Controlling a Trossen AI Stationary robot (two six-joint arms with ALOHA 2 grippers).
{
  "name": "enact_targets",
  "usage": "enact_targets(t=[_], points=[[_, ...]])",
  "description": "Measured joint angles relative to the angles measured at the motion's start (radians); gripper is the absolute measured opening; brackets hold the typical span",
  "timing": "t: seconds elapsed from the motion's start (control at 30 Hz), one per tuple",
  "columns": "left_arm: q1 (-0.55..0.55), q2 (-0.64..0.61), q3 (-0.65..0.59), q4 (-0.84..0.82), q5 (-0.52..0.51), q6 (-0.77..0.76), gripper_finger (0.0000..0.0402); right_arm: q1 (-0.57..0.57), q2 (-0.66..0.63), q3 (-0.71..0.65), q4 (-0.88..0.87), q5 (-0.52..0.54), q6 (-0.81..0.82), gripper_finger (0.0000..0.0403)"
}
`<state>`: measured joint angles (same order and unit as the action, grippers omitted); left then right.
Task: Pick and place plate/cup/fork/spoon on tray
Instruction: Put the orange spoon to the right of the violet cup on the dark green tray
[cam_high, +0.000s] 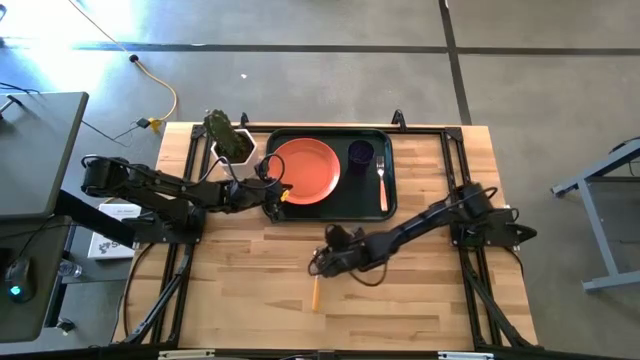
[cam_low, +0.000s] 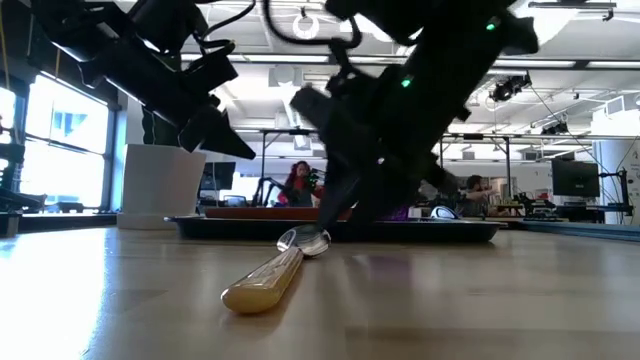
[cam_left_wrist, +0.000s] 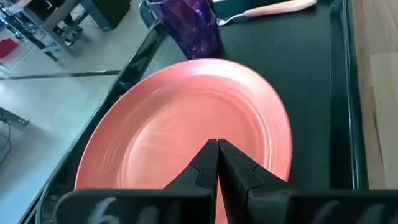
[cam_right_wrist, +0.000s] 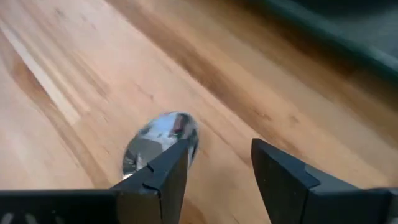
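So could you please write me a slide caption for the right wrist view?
Right end effector, open, poised over the spoon lying on the wooden table.

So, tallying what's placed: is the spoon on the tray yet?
No. The spoon lies on the bare wood, outside the tray; the right gripper hovers open above its bowl.

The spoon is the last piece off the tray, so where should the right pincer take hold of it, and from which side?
Probably from above, at the neck just behind the bowl. The spoon lies flat on the table, so only its narrow sides offer grip. The open right pincer hovers over the bowl; closing across the slim neck seems surer than on the rounded bowl.
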<state>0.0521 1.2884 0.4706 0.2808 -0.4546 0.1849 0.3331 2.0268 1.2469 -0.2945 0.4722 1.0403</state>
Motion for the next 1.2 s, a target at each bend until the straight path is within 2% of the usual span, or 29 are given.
enact_targets(t=[0.1,0.37,0.7,0.93,1.1,1.2], points=[[0.0,0.0,0.0,-0.001,-0.002,0.0,0.0001,-0.007,0.035,0.038,-0.006,-0.046,-0.039,0.0169],[0.001,0.0,0.0,0.0,-0.009,0.001,0.0001,-0.014,0.03,0.049,0.033,-0.108,-0.101,0.0162],[0.001,0.0,0.0,0.001,-0.027,0.001,0.0001,-0.014,0.036,0.048,0.051,-0.14,-0.126,0.0086],[0.001,0.0,0.0,0.001,-0.027,0.002,0.0001,-0.015,0.036,0.048,0.06,-0.141,-0.166,0.0014],[0.001,0.0,0.0,-0.009,-0.027,0.002,0.0,-0.015,0.032,0.048,0.045,-0.14,-0.159,0.0004],[0.001,0.0,0.0,-0.01,-0.027,0.002,0.0,-0.014,0.004,0.048,-0.026,-0.126,-0.145,0.0002]])
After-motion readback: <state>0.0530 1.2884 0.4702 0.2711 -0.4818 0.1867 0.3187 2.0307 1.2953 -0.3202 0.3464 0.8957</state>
